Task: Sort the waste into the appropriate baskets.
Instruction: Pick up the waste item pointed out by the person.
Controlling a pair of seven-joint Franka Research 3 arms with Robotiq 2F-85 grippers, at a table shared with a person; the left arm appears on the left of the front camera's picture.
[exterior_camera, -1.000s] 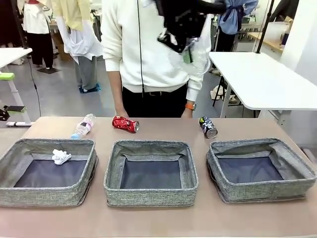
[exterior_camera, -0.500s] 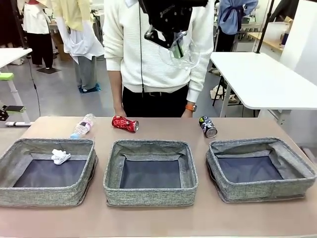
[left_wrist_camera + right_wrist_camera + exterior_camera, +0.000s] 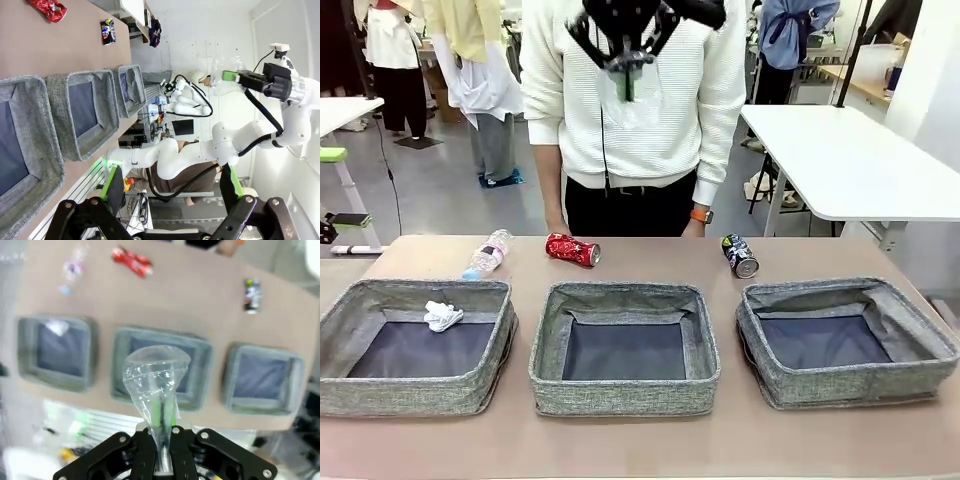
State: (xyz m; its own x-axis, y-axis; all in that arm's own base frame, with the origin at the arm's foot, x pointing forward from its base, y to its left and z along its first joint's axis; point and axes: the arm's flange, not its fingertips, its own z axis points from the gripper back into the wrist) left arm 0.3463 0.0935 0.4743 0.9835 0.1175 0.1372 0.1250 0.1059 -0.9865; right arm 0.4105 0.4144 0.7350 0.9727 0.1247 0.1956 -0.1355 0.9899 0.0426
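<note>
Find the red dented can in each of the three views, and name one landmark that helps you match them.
Front view: the red can lies on the far side of the table, behind the left corner of the middle basket.
Left wrist view: red can at the top left corner; the picture is rolled sideways.
Right wrist view: red can near the top edge, left of centre.
Shared landmark: the middle basket; the can lies beyond its far rim.

baskets (image 3: 625, 395): grey woven cloth, rough, matt
basket floors (image 3: 625, 352): dark cloth, smoother
red can (image 3: 572, 249): metal, glossy, dented
dark can (image 3: 741, 256): metal, glossy print
counter bottle (image 3: 488, 253): clear plastic, shiny
held item (image 3: 155, 375): thin clear plastic, crumpled, glossy
tissue (image 3: 443, 316): white paper, crumpled, matt
counter (image 3: 650, 445): brown, smooth, matt
right hand (image 3: 162, 415): black, matt
</note>
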